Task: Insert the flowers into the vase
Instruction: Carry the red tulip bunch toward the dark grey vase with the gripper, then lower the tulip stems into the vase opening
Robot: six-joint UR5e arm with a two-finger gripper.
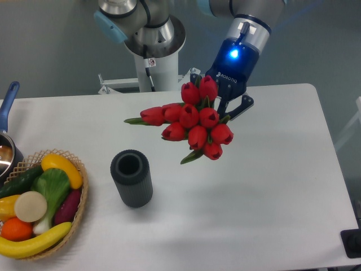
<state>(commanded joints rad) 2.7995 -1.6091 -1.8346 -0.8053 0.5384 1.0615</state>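
Overhead, arm angled down-left, fingers (217,107) clamped around the flowers (194,124), above-right of the vase (131,178).

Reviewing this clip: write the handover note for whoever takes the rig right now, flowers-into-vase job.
Gripper: shut on the flowers, holding the bunch in the air above the table, blooms toward the camera.
Vase: upright on the table, mouth empty, to the lower left of the bunch in the camera view.
Basket of fruit sits at the left edge, not part of the job.
Done: flowers picked up.
Left: carry the bunch over the vase, turn stems down, insert, release.
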